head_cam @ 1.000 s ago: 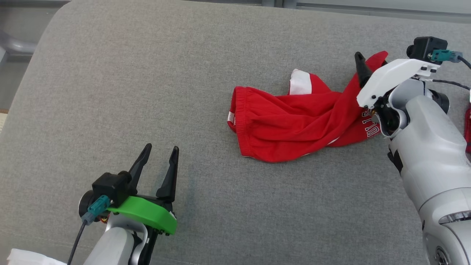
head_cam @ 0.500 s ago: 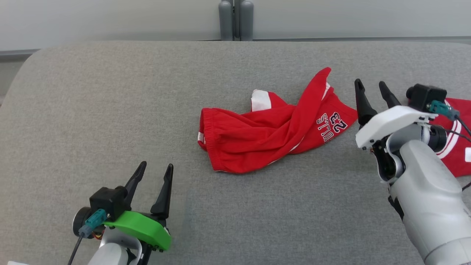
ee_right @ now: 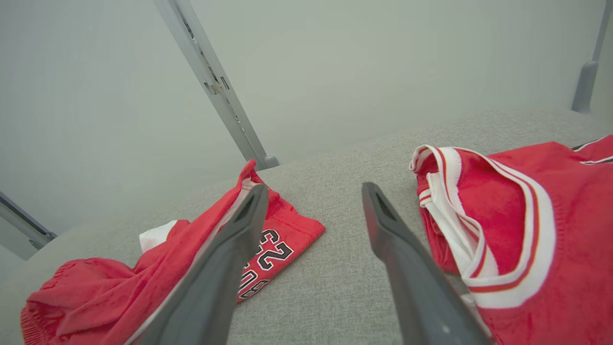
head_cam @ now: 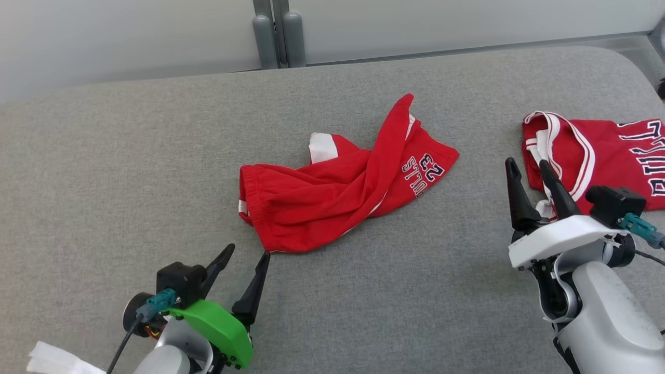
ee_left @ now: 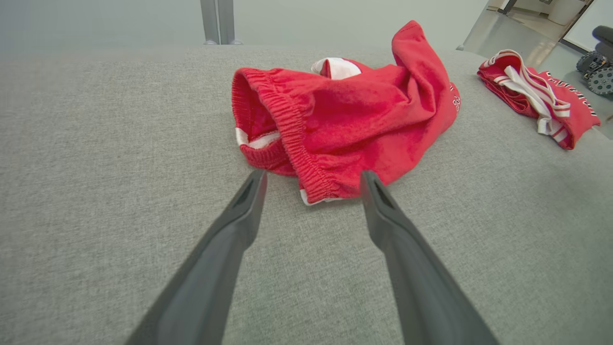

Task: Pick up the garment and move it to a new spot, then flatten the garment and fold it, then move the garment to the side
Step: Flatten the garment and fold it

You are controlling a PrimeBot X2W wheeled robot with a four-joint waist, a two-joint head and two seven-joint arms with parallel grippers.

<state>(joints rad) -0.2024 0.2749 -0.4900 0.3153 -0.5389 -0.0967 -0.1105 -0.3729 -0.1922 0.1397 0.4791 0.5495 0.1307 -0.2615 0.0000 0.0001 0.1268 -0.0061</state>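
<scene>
Left wrist view, centre: left gripper (ee_left: 312, 176) spread, empty, at shorts (ee_left: 364, 110) waistband; right gripper (head_cam: 527, 164) spread, empty, beside jersey. Risk: single-layer pinch leaves twist.

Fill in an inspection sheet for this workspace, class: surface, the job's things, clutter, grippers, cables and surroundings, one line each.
Surface: grey fabric surface, flat.
Job's things: red shorts, crumpled and twisted mid-surface, number 23 showing.
Clutter: red jersey lying apart on the robot's right; white scrap by the left arm, material unclear.
Grippers: left gripper, jaws open, tips at the shorts' waistband, not closed on it; right gripper, jaws open beside the jersey, holding nothing.
Cables: left wrist lead and right wrist lead, black, each off a teal plug.
Surroundings: pale wall and grey posts behind the surface.
</scene>
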